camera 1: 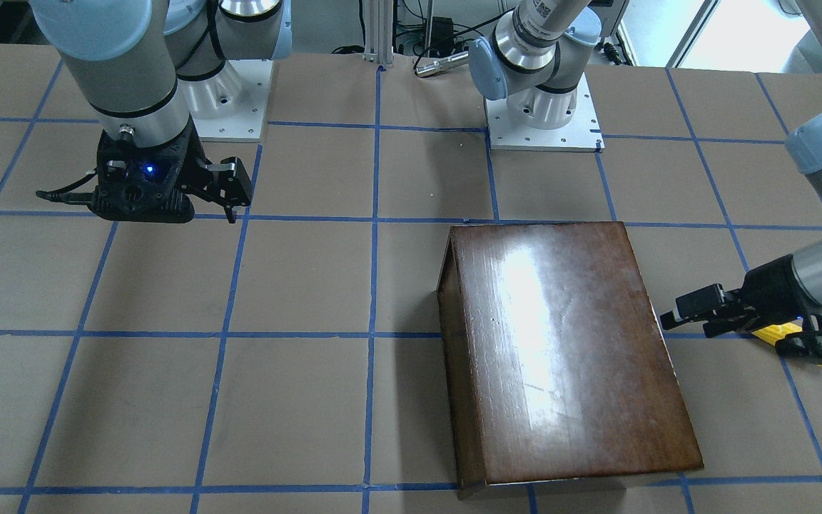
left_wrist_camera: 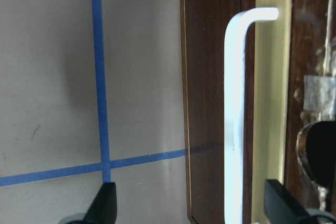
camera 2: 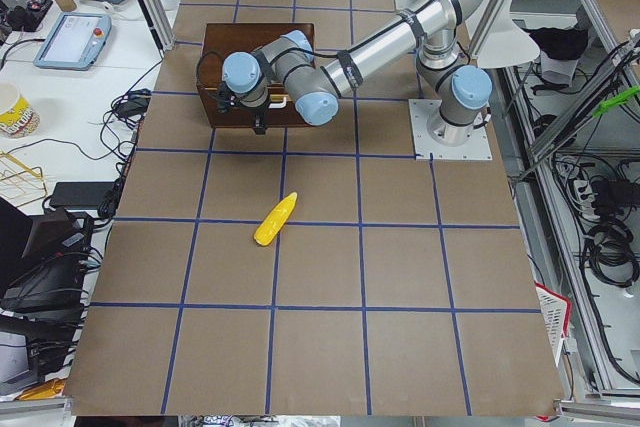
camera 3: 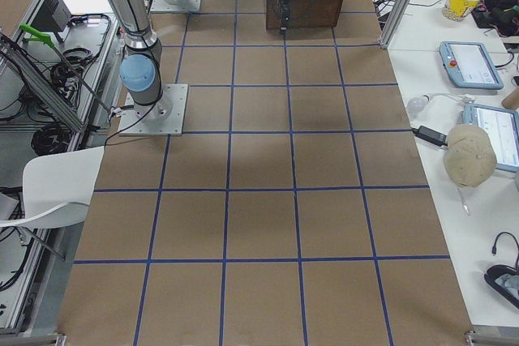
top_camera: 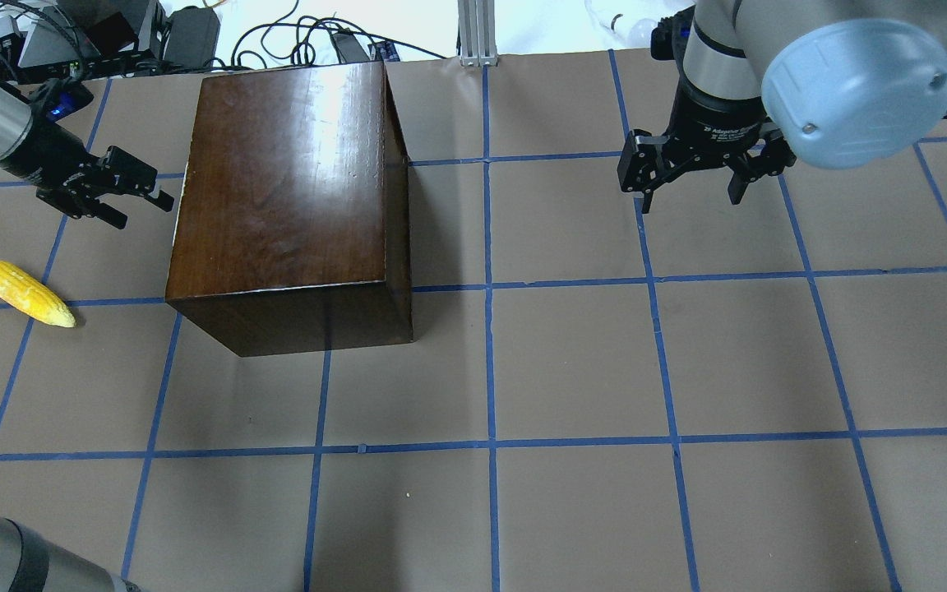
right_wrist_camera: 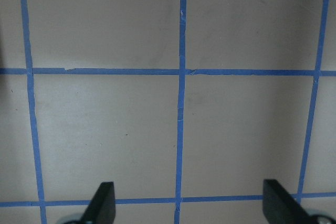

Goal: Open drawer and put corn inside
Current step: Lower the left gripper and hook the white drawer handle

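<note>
The dark-brown wooden box [top_camera: 284, 189] stands on the table at the left. Its drawer is shut; the worn drawer front [left_wrist_camera: 210, 77] with a white bar handle [left_wrist_camera: 234, 103] on a brass plate fills the right half of the left wrist view. My left gripper [top_camera: 143, 210] is open and empty, level with that front and a short way from the handle, its fingertips [left_wrist_camera: 107, 203] straddling it. The yellow corn [top_camera: 27, 293] lies on the table to the left of the box, nearer me than the left gripper. My right gripper [top_camera: 687, 197] is open and empty above bare table at the right.
The brown table top [top_camera: 572, 370] carries a grid of blue tape. In the front-facing view the corn [camera 1: 775, 333] is mostly hidden behind the left wrist. Cables and equipment [top_camera: 112, 33] lie past the far edge.
</note>
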